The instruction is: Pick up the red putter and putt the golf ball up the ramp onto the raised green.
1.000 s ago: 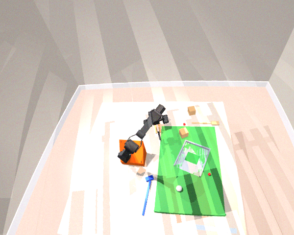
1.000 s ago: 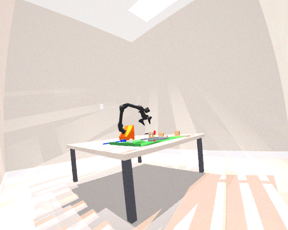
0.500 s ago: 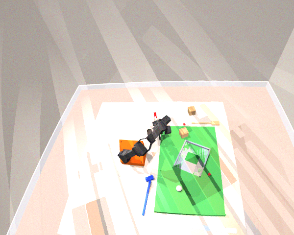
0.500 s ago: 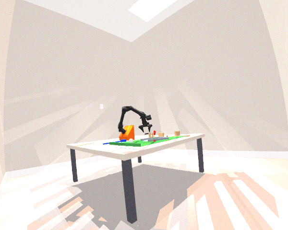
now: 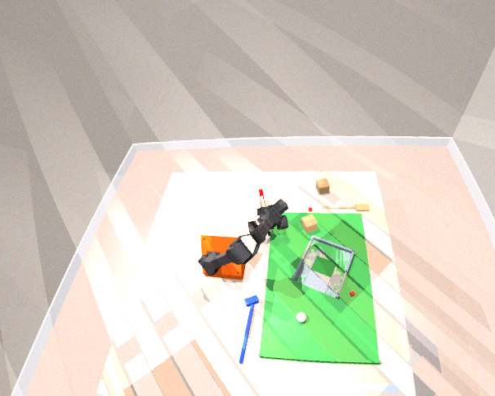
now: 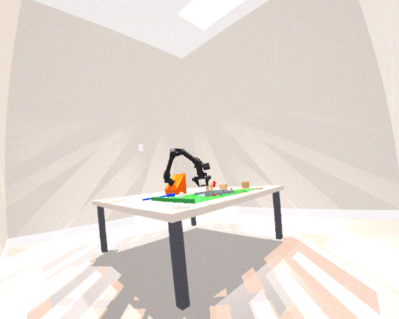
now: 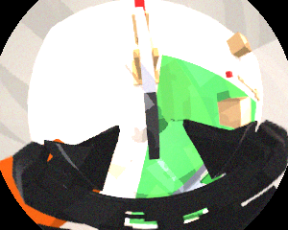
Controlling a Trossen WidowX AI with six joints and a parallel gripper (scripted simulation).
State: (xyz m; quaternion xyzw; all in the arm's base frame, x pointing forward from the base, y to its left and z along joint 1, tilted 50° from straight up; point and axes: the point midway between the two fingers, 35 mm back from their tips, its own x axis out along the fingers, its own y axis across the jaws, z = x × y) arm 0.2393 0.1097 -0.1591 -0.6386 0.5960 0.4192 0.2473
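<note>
The red putter has a red head, a pale shaft and a black grip, and rests on small wooden supports beside the green mat. My gripper is open and empty. It is above the putter, and in the wrist view the black grip runs between the fingertips. In the top view the arm hides the grip. The white golf ball is on the near part of the mat. A grey-walled frame surrounds a darker green square and pale grey surfaces.
A blue putter lies left of the mat. Wooden blocks and a wooden putter are toward the far end. Small red cubes lie around. The orange base carries the arm.
</note>
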